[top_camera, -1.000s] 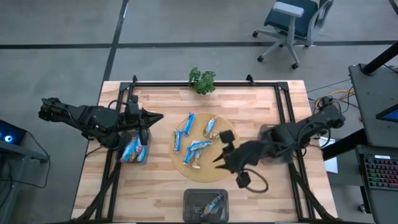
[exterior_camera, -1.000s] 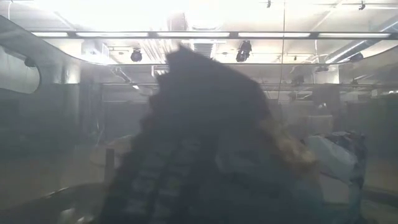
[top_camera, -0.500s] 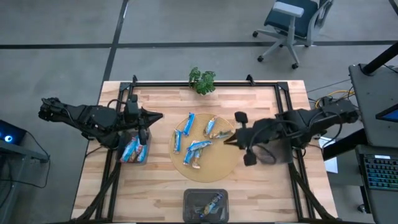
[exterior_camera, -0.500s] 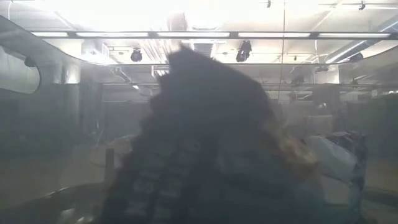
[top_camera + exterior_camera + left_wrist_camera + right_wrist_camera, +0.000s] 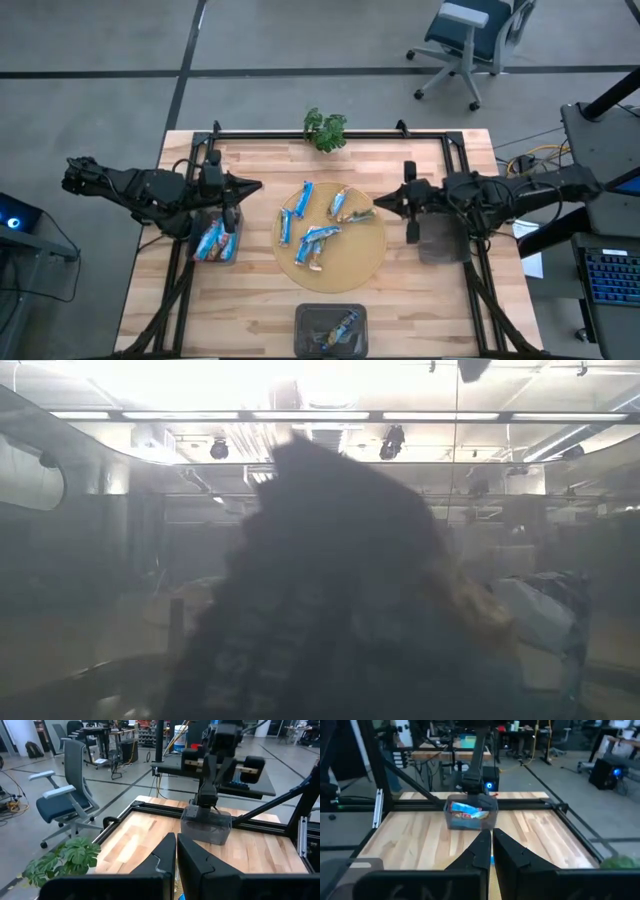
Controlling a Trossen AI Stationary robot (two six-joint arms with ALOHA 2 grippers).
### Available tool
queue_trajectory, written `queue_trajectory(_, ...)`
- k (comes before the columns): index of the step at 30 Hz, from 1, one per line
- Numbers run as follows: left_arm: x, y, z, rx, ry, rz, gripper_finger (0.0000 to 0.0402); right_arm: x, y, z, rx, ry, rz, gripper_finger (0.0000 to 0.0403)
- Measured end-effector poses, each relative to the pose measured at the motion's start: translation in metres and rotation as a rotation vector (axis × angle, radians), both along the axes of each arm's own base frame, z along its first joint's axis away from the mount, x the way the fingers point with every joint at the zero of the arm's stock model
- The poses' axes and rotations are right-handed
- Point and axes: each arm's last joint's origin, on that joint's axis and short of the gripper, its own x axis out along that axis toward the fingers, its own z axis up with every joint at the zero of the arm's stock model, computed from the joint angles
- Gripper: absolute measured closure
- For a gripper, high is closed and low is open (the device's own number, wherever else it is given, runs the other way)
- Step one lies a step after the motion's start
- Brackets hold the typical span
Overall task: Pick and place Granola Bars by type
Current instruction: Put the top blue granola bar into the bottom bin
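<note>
Bars (image 5: pixel 318 238) lie on the round mat (image 5: pixel 365 260) mid-worktop, some already in bins. Right gripper (image 5: pixel 383 205), shut and empty, hangs by the mat's edge. Left gripper (image 5: pixel 252 187) waits shut. Next, I think: open, reach down, grab one bar.

The tabletop (image 5: pixel 260 300) is pale wood in glued strips, smooth with a faint sheen — framed by matt black metal rails (image 5: pixel 330 136). The Granola Bars (image 5: pixel 318 236) wear glossy, crinkled foil wrappers and lie on a matt tan round board (image 5: pixel 360 262). The bins (image 5: pixel 206 824) look like translucent grey plastic. Both end effectors — left (image 5: pixel 176 851), right (image 5: pixel 490 845) — are matt black plastic.
</note>
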Motion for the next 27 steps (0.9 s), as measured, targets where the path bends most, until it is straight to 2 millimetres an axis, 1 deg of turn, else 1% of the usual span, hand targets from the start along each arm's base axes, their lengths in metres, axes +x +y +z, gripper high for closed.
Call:
queue_trajectory(4,0.000,0.000,0.004,-0.016,-0.019,0.002,0.0402,-0.006,-0.002,-0.010,0.022,0.006,-0.011,0.0394)
queue_trajectory(8,0.001,0.005,0.015,-0.019,-0.030,0.033,0.0402,-0.007,-0.002,-0.010,-0.002,0.002,-0.007,0.0394)
queue_trajectory(10,0.001,0.010,0.021,-0.011,-0.007,0.062,0.0402,-0.007,-0.002,-0.007,-0.014,-0.004,-0.005,0.0394)
queue_trajectory(18,0.007,0.033,0.041,-0.002,0.121,0.174,0.0402,-0.008,-0.003,-0.005,-0.017,-0.014,-0.005,0.0394)
queue_trajectory(21,0.011,0.044,0.048,-0.048,0.159,0.191,0.0402,-0.008,-0.002,-0.005,-0.018,-0.012,-0.005,0.0394)
queue_trajectory(27,0.023,0.066,0.054,-0.163,0.220,0.169,0.0400,-0.008,-0.002,-0.005,-0.018,-0.010,-0.005,0.0394)
